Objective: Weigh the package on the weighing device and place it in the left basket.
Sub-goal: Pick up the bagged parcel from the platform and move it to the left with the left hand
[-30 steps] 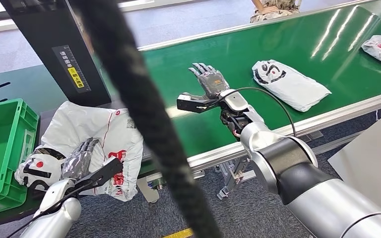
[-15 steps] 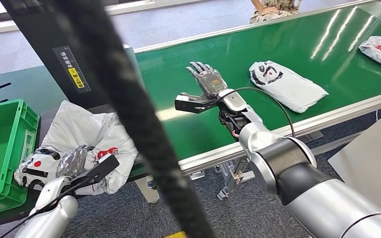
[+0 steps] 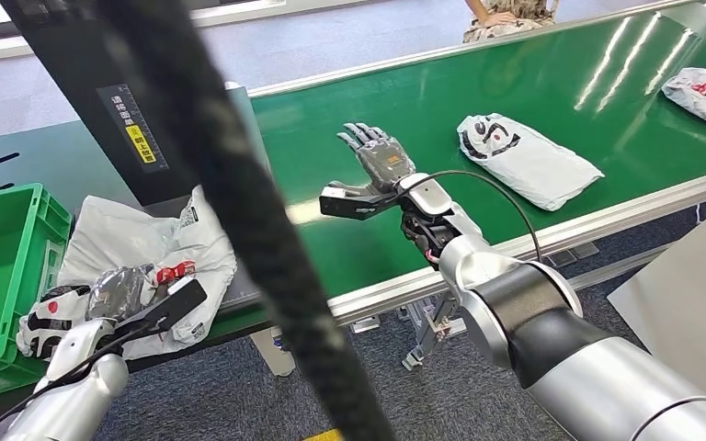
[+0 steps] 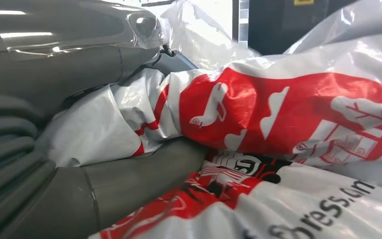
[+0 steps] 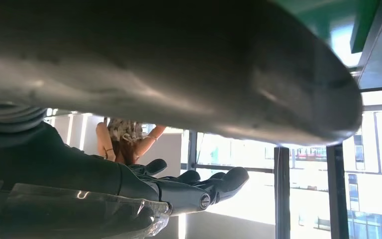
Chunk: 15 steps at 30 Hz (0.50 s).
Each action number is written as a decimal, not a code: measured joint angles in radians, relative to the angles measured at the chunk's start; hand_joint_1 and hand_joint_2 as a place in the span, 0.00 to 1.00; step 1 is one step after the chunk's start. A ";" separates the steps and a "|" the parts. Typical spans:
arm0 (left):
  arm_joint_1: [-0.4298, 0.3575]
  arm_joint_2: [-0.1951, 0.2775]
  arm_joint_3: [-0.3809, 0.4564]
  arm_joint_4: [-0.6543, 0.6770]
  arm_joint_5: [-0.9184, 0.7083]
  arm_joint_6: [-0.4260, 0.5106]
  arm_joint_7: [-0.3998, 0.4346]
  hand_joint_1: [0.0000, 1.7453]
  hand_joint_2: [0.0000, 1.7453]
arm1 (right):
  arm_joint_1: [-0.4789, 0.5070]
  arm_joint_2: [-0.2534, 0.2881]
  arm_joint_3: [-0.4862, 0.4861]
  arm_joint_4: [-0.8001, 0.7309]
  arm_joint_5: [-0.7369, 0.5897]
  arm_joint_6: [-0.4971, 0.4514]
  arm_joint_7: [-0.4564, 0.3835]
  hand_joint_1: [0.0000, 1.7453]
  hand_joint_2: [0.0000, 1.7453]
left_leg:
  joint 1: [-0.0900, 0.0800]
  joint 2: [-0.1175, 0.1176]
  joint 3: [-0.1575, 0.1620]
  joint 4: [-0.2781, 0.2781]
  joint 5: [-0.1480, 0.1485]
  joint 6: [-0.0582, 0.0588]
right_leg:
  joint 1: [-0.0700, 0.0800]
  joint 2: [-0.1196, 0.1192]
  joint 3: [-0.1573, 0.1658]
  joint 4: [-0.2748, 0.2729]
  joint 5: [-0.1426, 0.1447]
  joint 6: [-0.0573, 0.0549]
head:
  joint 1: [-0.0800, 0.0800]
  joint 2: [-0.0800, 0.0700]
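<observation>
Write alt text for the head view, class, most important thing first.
The robot's left hand grips a crumpled white package beside a green basket. Its right hand hovers open over a green conveyor belt carrying another white package.

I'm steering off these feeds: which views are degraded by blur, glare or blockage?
Head view: a blurred black cable crosses the frame; glare streaks the conveyor belt. Left wrist view: the package sits very close, its plastic glossy. Right wrist view: a blurred thumb blocks the top; windows behind are blown out.
</observation>
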 joint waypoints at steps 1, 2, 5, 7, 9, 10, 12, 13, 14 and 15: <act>-0.007 0.001 0.003 0.000 0.000 0.007 -0.011 1.00 1.00 | 0.002 0.004 0.000 -0.001 0.000 0.000 -0.001 0.00 0.00 | 0.000 0.000 -0.001 0.000 0.000 0.000 | 0.000 0.000 -0.001 0.000 0.000 0.000 | 0.000 0.000; -0.016 0.002 0.006 -0.002 0.000 0.016 -0.026 1.00 1.00 | 0.004 0.007 0.000 -0.001 0.000 0.000 -0.002 0.00 0.00 | 0.000 0.000 -0.001 0.000 0.000 0.000 | 0.000 0.000 -0.001 0.000 0.000 0.000 | 0.000 0.000; -0.054 0.002 0.011 -0.020 -0.001 0.059 -0.079 1.00 1.00 | 0.011 0.022 0.000 -0.001 0.001 0.000 -0.007 0.00 0.00 | 0.000 -0.001 -0.004 0.000 0.001 0.001 | 0.000 0.000 -0.004 0.000 0.000 0.000 | 0.000 0.000; -0.090 0.001 0.012 -0.041 -0.003 0.084 -0.111 1.00 1.00 | 0.018 0.032 0.000 -0.001 0.002 0.000 -0.009 0.00 0.25 | 0.000 -0.001 -0.006 0.001 0.001 0.001 | 0.000 0.000 -0.005 0.000 0.000 0.000 | 0.000 0.000; -0.130 0.001 0.015 -0.065 -0.005 0.094 -0.134 1.00 1.00 | 0.024 0.041 0.000 -0.001 0.003 -0.003 -0.009 0.00 0.75 | 0.000 -0.001 -0.007 0.001 0.001 0.001 | 0.000 0.000 -0.007 0.000 0.000 0.000 | 0.000 0.000; -0.150 0.002 0.016 -0.078 -0.006 0.095 -0.142 1.00 1.00 | 0.028 0.044 0.000 -0.001 0.002 -0.005 -0.009 0.00 1.00 | 0.000 -0.001 -0.008 0.001 0.001 0.001 | 0.000 0.000 -0.007 0.000 0.000 0.000 | 0.000 0.000; -0.185 0.003 0.018 -0.102 -0.009 0.093 -0.151 1.00 1.00 | 0.038 0.047 -0.002 -0.001 0.001 -0.010 -0.010 0.00 1.00 | 0.000 -0.001 -0.009 0.001 0.001 0.001 | 0.000 0.000 -0.008 0.000 0.000 0.000 | 0.000 0.000; -0.200 0.004 0.018 -0.114 -0.011 0.091 -0.154 1.00 1.00 | 0.043 0.049 -0.003 -0.001 0.001 -0.012 -0.012 0.00 0.75 | 0.000 -0.001 -0.009 0.001 0.001 0.001 | 0.000 0.000 -0.009 0.000 0.000 0.000 | 0.000 0.000; -0.213 0.005 0.019 -0.125 -0.013 0.090 -0.157 1.00 1.00 | 0.049 0.050 -0.005 -0.001 0.001 -0.012 -0.013 0.00 0.50 | 0.000 -0.001 -0.010 0.001 0.001 0.001 | 0.000 0.000 -0.009 0.000 0.000 0.000 | 0.000 0.000; -0.224 0.007 0.019 -0.135 -0.013 0.090 -0.160 1.00 1.00 | 0.054 0.050 -0.007 -0.001 0.001 -0.012 -0.015 0.00 0.25 | 0.000 -0.001 -0.010 0.001 0.001 0.001 | 0.000 0.000 -0.009 0.000 0.000 0.000 | 0.000 0.000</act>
